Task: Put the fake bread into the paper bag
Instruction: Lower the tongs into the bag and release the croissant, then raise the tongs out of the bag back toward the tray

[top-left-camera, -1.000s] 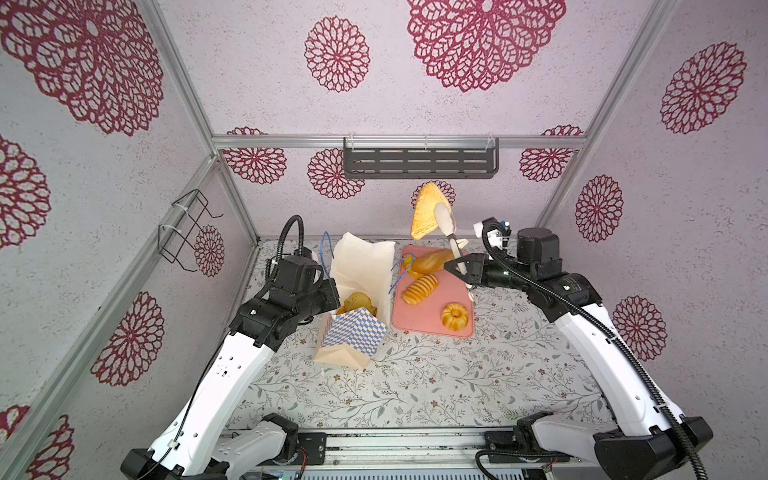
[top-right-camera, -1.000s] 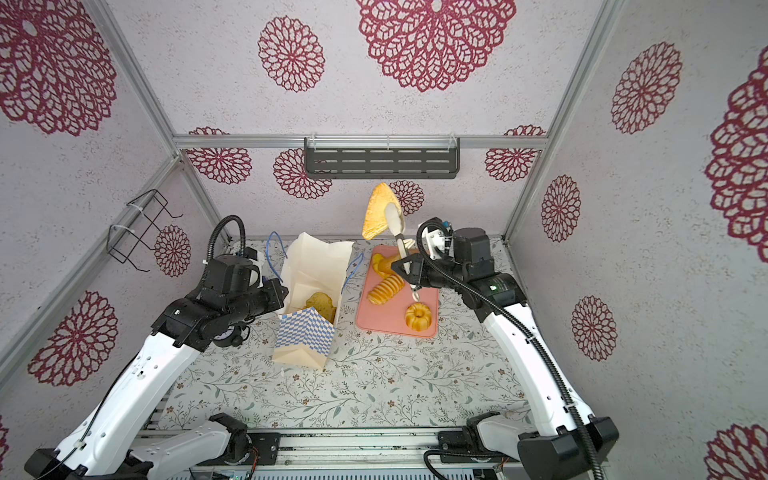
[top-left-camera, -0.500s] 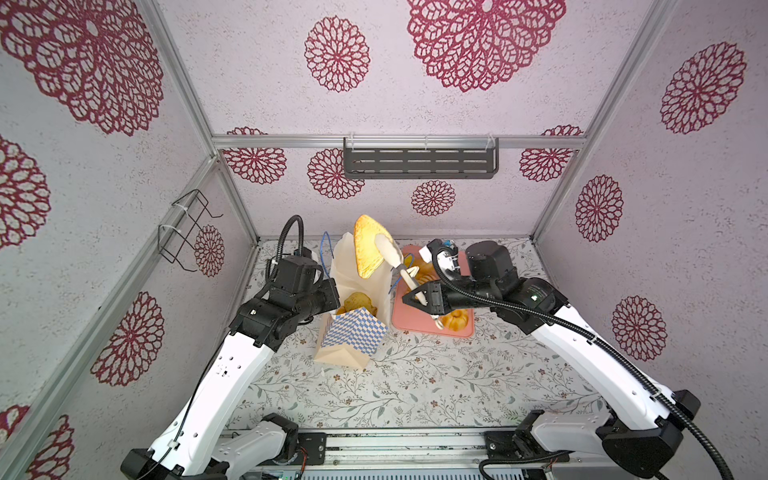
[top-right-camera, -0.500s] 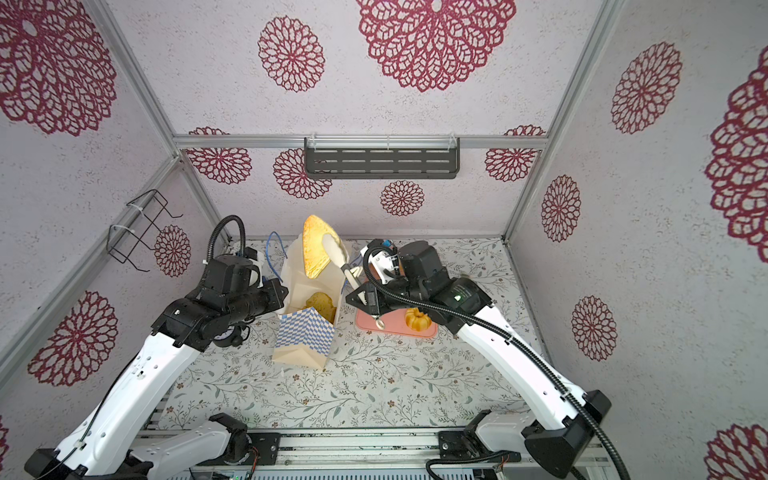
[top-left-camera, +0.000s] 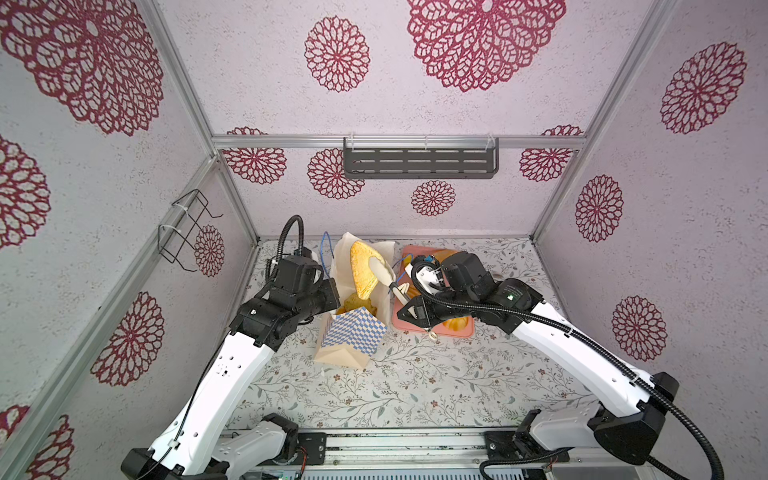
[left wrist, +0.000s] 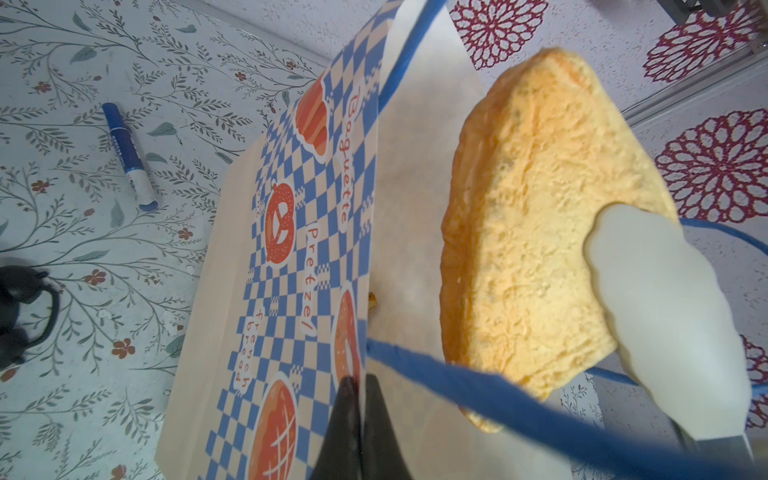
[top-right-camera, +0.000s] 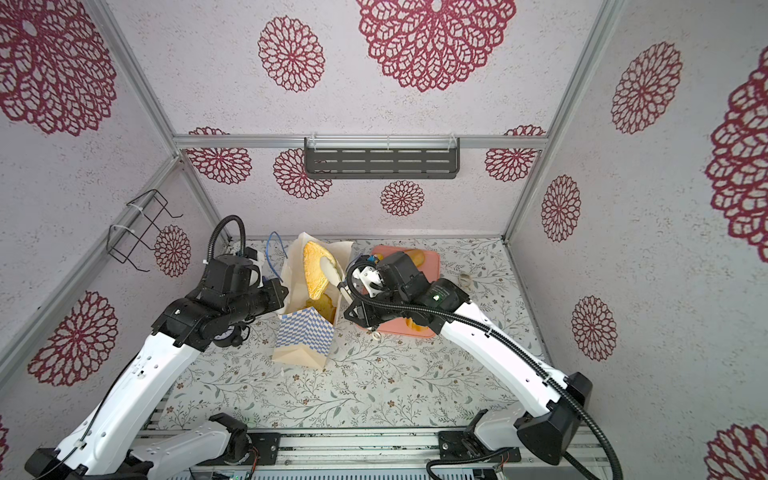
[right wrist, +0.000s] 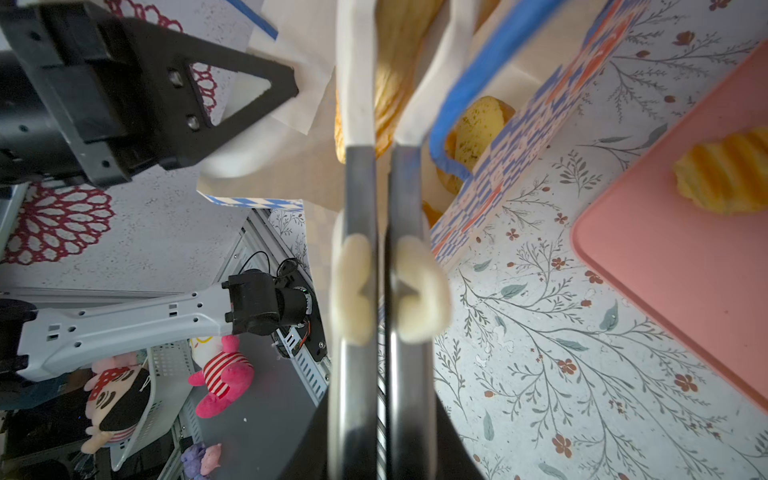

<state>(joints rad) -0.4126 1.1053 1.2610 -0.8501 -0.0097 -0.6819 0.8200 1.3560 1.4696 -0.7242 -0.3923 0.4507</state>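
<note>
On the left, the left gripper (left wrist: 360, 380) is pinched closed on the rim of the paper bag (top-left-camera: 353, 332), its black fingers (right wrist: 249, 91) nipping the cream paper of the near-side wall. The bag stands upright on the floral tabletop (top-left-camera: 415, 382) with its mouth spread open and its blue-and-white checkered side toward the camera in both top views. One blue cord handle (left wrist: 498, 399) crosses the opening.

Down inside the bag lie several golden toy breads (top-right-camera: 326, 305), among them a green-speckled slice (right wrist: 478, 124); their exact number cannot be told.

At the bag's open mouth a large flat bread slice (top-left-camera: 362, 270) hangs on edge between the cream inner walls. It is clamped at one end by the white tips of a pair of tongs (left wrist: 665, 311).

The right gripper (top-left-camera: 411, 309) is squeezed closed around the tongs' metal arms.

Just right of the bag sits the pink tray (right wrist: 685, 270), partly covered by the right arm. A ridged roll (right wrist: 723, 174) lies on it, and a long loaf (top-right-camera: 415, 255) at its far end.
</note>
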